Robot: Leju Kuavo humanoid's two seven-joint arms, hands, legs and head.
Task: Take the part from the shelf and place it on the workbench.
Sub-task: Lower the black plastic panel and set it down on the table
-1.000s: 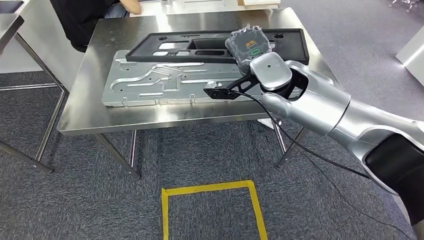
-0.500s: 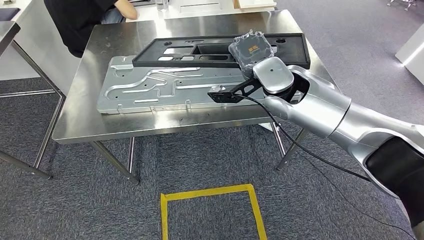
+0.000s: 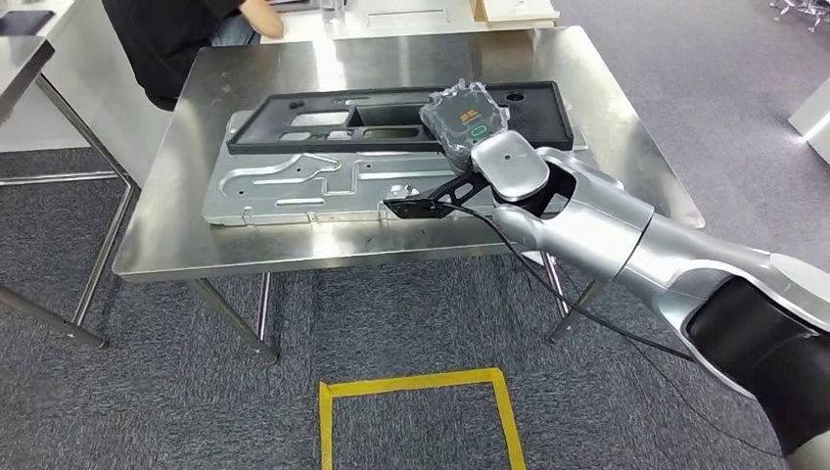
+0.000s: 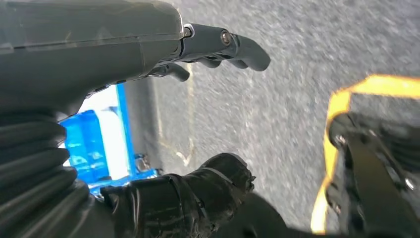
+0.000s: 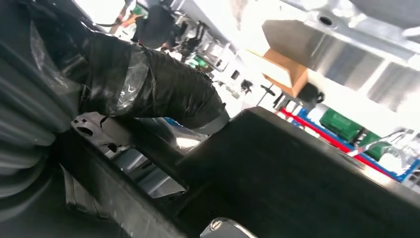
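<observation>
**Setting the part down flat on the table**

The part (image 3: 395, 112), a long black moulded frame with cut-out windows, lies along the far half of the steel table (image 3: 186, 235), partly overlapping a large silver stamped plate (image 3: 323, 186) that sits nearer the front edge. Its right-hand end is under the right hand (image 3: 465, 117), which is wrapped in a crinkled plastic cover. In the right wrist view the dark thumb (image 5: 148, 94) curls over the black rim of the part (image 5: 297, 163), so the hand appears to be gripping that end; whether the part is already fully resting or is partly carried I cannot tell.

To do this step well, I would judge the aim is a level, quiet release:

- Lower the held end until the whole frame bears on the plate and table, rather than dropping it from a tilt.
- Keep the frame parallel to the table's long edge, so no end hangs over.
- Open the fingers only once the weight is off them, then lift straight up and back so the cover does not snag the rim.
- Mind the black camera bracket (image 3: 431, 201) and its cable (image 3: 577, 304) below the wrist, near the silver plate.

The left hand (image 4: 163, 54) hangs over grey carpet by a yellow floor marking (image 4: 341, 104), fingers loosely curled and apart, holding nothing. A person in black (image 3: 176, 39) sits beyond the far corner.
</observation>
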